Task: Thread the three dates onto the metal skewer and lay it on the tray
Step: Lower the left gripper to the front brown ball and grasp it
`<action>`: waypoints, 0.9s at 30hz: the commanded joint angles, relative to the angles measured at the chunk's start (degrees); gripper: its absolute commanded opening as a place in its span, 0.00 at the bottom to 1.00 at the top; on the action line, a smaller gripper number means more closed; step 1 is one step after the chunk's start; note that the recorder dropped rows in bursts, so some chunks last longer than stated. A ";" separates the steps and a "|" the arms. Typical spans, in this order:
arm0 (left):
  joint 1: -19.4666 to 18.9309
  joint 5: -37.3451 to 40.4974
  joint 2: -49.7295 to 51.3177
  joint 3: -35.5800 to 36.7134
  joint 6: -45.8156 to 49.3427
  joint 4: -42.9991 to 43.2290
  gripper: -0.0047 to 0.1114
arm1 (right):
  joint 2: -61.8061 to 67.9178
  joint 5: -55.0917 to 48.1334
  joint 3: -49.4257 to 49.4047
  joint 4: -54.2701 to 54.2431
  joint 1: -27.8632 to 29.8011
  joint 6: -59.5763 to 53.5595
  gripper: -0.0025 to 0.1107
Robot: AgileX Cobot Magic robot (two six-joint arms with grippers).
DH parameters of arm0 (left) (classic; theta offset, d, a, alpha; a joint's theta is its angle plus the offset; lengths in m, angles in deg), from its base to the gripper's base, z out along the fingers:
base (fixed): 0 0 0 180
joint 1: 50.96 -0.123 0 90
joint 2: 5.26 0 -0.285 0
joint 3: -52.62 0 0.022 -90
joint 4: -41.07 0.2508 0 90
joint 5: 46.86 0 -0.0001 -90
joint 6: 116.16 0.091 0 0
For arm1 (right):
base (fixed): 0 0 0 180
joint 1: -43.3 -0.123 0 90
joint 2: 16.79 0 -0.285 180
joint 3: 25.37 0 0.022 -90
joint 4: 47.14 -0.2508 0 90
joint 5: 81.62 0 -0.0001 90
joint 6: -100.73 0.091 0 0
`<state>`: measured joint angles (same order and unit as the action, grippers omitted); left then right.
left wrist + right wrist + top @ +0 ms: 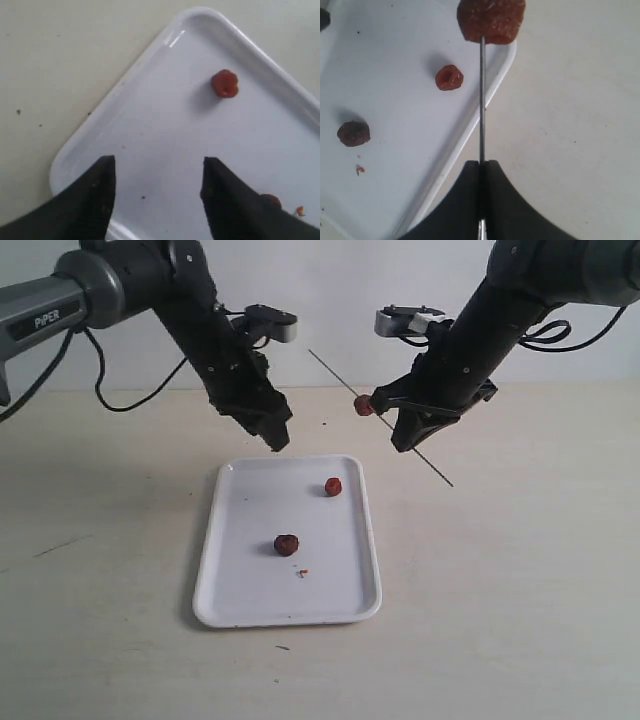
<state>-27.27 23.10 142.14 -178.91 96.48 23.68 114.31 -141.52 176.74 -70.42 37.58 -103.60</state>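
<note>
three dates. one date (363,405) threaded on the single metal skewer (481,100), in the air past the tray's far right corner. two lie on the one tray (250,595): redder date (333,486), darker date (287,545). one crumb (302,572) beside the darker. right gripper (481,165) clamped tight on the skewer. left gripper (157,167) half open, empty, above the tray's far edge.

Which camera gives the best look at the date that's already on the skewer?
The right wrist view: the threaded date is large and close, with the metal skewer running into it from the shut right gripper. The exterior view shows it as a small red dot on the skewer. The left wrist view does not show it.
</note>
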 commanded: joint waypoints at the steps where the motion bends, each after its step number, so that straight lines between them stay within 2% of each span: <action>1: 3.25 0.00 -2.09 1.69 0.72 1.04 0.49 | -0.74 0.38 -1.69 -2.37 3.12 -3.88 0.02; 8: 3.74 0.00 -7.57 13.21 8.02 -1.01 0.49 | -0.74 0.94 -9.59 -18.16 7.01 -19.89 0.02; 12: 4.42 0.00 -9.80 18.66 14.33 -3.39 0.49 | -0.74 0.83 -10.41 -18.40 7.01 -20.58 0.02; 15: 7.21 0.00 -10.46 21.67 15.40 -0.20 0.49 | -0.74 -0.50 -10.41 -19.36 7.01 -20.46 0.02; 19: 12.30 0.00 -10.46 24.27 14.73 8.16 0.49 | -0.74 -2.29 -10.41 -22.19 7.01 -22.67 0.02; 23: 13.53 -4.15 -10.46 26.20 12.54 13.64 0.49 | -0.74 -2.29 -10.41 -23.17 7.01 -23.19 0.02; 27: 13.53 -8.16 -10.26 26.20 12.79 13.27 0.49 | -0.74 -2.29 -10.41 -23.18 7.01 -23.91 0.02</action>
<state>-13.78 17.07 132.52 -152.92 109.48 37.06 114.08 -143.61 166.55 -92.68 44.44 -126.53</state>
